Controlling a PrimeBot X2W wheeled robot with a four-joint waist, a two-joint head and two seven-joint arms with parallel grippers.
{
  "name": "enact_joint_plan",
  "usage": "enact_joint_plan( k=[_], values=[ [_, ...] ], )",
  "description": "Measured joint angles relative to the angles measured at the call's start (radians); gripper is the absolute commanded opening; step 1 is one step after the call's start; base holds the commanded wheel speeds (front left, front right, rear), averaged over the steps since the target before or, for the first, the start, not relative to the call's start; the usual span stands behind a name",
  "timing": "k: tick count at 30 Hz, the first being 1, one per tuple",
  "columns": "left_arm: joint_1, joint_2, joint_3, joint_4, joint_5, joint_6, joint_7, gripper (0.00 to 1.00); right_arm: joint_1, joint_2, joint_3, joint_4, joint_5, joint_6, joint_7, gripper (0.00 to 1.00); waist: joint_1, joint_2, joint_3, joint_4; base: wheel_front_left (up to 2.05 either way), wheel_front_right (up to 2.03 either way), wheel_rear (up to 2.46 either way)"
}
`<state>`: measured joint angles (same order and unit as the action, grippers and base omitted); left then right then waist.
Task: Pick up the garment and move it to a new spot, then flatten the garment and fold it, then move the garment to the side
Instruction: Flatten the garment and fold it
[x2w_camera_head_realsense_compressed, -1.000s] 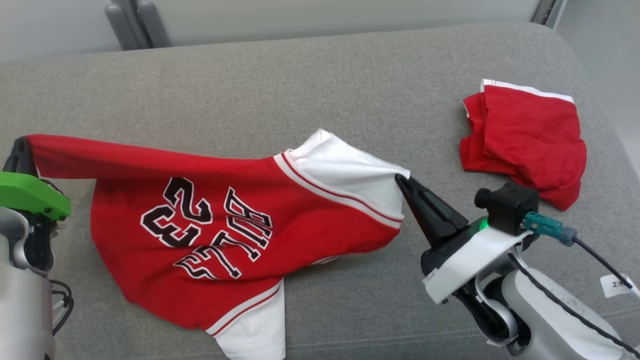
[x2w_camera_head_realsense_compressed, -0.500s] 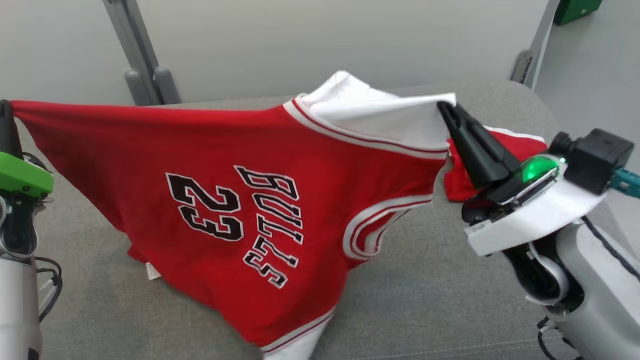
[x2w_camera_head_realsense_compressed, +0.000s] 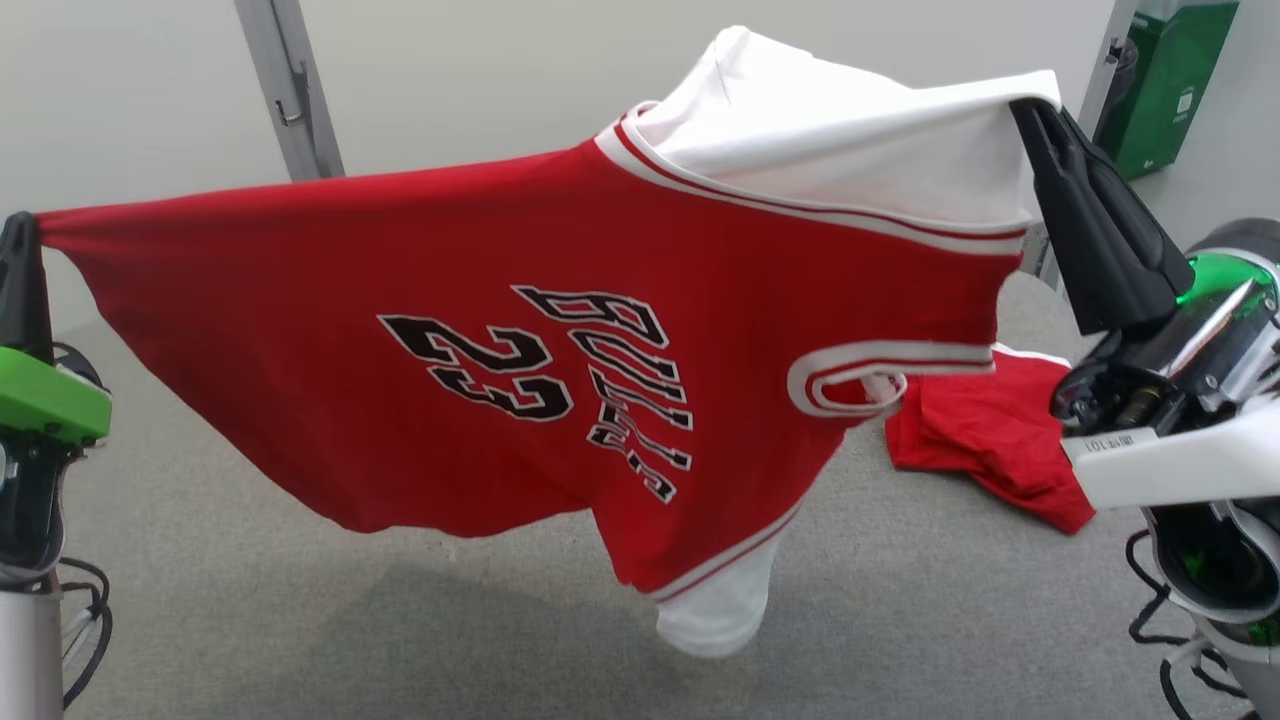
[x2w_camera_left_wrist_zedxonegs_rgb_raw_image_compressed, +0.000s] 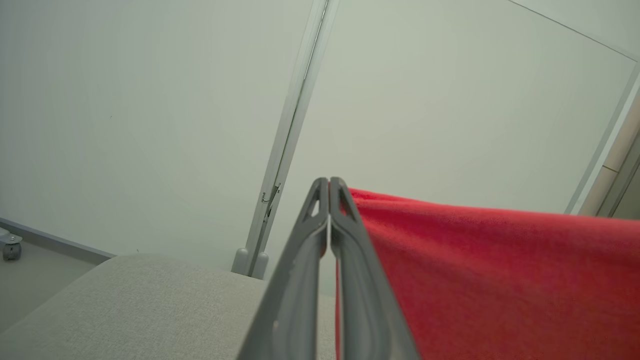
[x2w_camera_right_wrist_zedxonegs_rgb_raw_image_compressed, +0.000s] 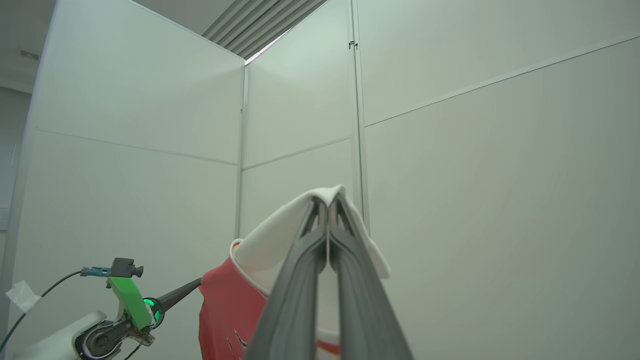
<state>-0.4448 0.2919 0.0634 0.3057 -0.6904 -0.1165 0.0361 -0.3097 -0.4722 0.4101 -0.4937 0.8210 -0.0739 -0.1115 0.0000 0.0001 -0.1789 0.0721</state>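
Observation:
A red jersey (x2w_camera_head_realsense_compressed: 520, 330) with white sleeves and black "BULLS 23" lettering hangs stretched in the air above the grey sofa seat (x2w_camera_head_realsense_compressed: 300, 620). My left gripper (x2w_camera_head_realsense_compressed: 18, 225) is shut on its red hem corner at the far left; the left wrist view shows the red cloth (x2w_camera_left_wrist_zedxonegs_rgb_raw_image_compressed: 500, 280) running off from my shut left gripper (x2w_camera_left_wrist_zedxonegs_rgb_raw_image_compressed: 329, 182). My right gripper (x2w_camera_head_realsense_compressed: 1030, 105) is shut on the white sleeve (x2w_camera_head_realsense_compressed: 850, 130) at the upper right, and in the right wrist view the white cloth (x2w_camera_right_wrist_zedxonegs_rgb_raw_image_compressed: 280, 235) wraps my right gripper's tips (x2w_camera_right_wrist_zedxonegs_rgb_raw_image_compressed: 327, 200). The second white sleeve (x2w_camera_head_realsense_compressed: 715, 615) dangles below.
A crumpled red garment (x2w_camera_head_realsense_compressed: 985, 430) with white trim lies on the seat at the right, partly behind the jersey. Pale partition walls with a grey post (x2w_camera_head_realsense_compressed: 290, 90) stand behind the sofa. A green box (x2w_camera_head_realsense_compressed: 1170, 80) sits beyond the right post.
Both grippers have lifted the jersey off the seat, the right one higher. The head camera has tilted up, so more wall shows. The jersey now hangs free in the air.

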Motion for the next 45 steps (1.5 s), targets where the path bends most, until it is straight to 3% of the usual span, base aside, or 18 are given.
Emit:
enact_joint_plan(
  k=[5,10,17,25,30,45],
  values=[
    [0.095,0.028,0.004,-0.156,0.001,0.041,0.070,0.00,0.109,-0.009,-0.053,-0.077,0.041,-0.034,0.019,0.00,0.0000,0.0000,-0.028,0.020,0.00,0.00,0.00],
    [0.169,0.077,0.028,-0.338,0.001,0.092,0.168,0.00,0.217,-0.009,-0.095,-0.133,0.063,-0.043,0.036,0.00,0.0000,0.0000,-0.026,0.043,0.00,0.00,0.00],
    [0.270,0.093,0.030,-0.435,-0.035,0.153,0.305,0.00,0.284,-0.014,-0.103,-0.139,0.080,-0.050,0.081,0.00,0.0000,0.0000,0.028,0.044,0.00,0.00,0.00],
    [0.289,0.104,-0.009,-0.439,-0.022,0.180,0.382,0.00,0.297,-0.010,-0.122,-0.067,0.095,-0.051,0.122,0.00,0.0000,0.0000,0.125,0.034,0.00,0.00,0.00],
    [0.218,0.097,-0.048,-0.412,-0.016,0.190,0.406,0.00,0.263,0.001,-0.123,0.016,0.098,-0.051,0.145,0.00,0.0000,0.0000,0.191,0.020,0.00,0.00,0.00],
    [-0.093,0.056,-0.173,-0.237,0.043,0.198,0.484,0.00,-0.123,0.013,-0.102,0.322,0.012,-0.051,0.217,0.00,0.0000,0.0000,0.401,-0.029,0.00,0.00,0.00]
  ],
)
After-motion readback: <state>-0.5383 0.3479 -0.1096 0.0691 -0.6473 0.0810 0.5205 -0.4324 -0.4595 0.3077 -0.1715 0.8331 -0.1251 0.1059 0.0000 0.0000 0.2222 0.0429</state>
